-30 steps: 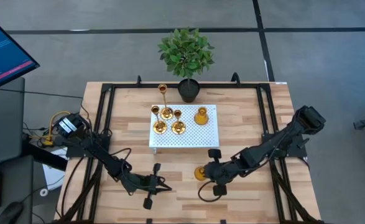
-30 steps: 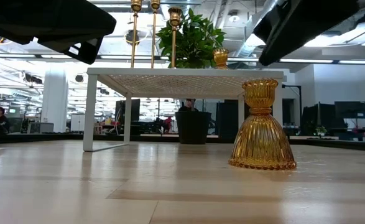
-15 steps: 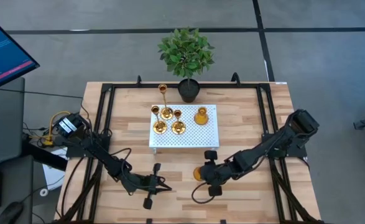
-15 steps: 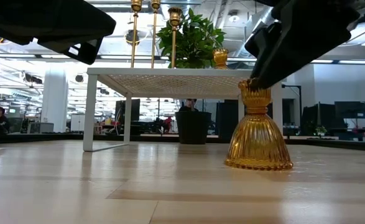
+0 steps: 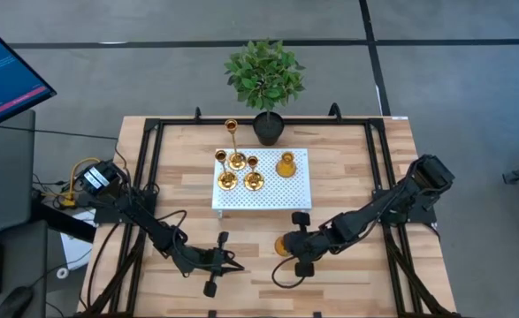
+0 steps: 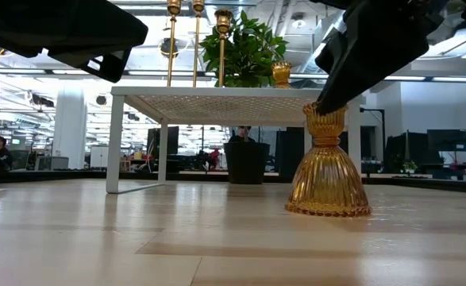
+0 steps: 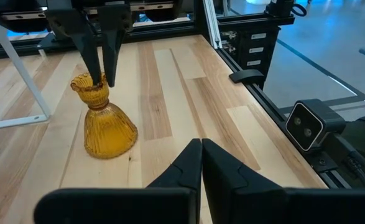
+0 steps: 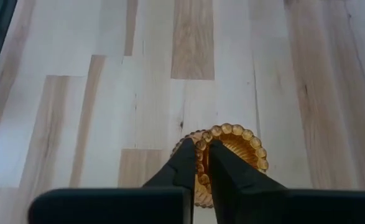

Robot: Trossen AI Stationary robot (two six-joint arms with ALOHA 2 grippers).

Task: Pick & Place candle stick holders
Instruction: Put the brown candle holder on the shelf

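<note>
Now the right gripper (image 5: 287, 246) pinches the rim of an amber ribbed holder (image 6: 326, 164) in front of the white rack (image 5: 263, 200).
Left of it, the left gripper (image 5: 231, 261) rests clenched, empty; apparently three gold holders (image 5: 236, 162) and an amber one stand on the rack.

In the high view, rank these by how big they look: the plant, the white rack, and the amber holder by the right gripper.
1. White rack, largest.
2. Plant, a little smaller; it stands taller, nearer the overhead camera, so its true size is less sure.
3. Amber holder, clearly smallest, partly covered by the right gripper.
</note>
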